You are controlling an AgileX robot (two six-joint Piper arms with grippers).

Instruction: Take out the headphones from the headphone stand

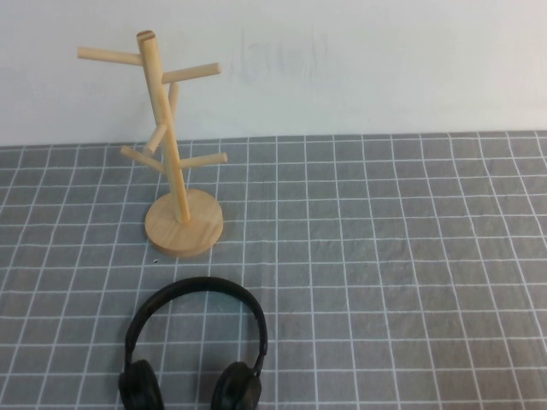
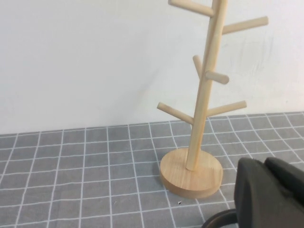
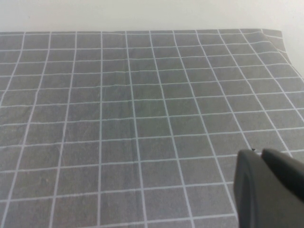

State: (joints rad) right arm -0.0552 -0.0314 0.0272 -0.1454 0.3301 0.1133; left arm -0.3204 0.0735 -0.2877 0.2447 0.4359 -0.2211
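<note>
The black headphones [image 1: 195, 350] lie flat on the grey checked cloth at the front left, earcups toward the front edge, headband arching toward the stand. The wooden headphone stand [image 1: 175, 154] stands upright behind them with bare pegs. In the left wrist view the stand [image 2: 199, 118] is close ahead, and a piece of the black headband [image 2: 219, 219] shows beside my left gripper [image 2: 263, 161], which is shut and empty. My right gripper [image 3: 261, 153] is shut and empty over bare cloth. Neither gripper shows in the high view.
The grey checked cloth [image 1: 385, 256] covers the table. A white wall [image 1: 342, 60] rises right behind the stand. The cloth's far corner [image 3: 275, 35] shows in the right wrist view.
</note>
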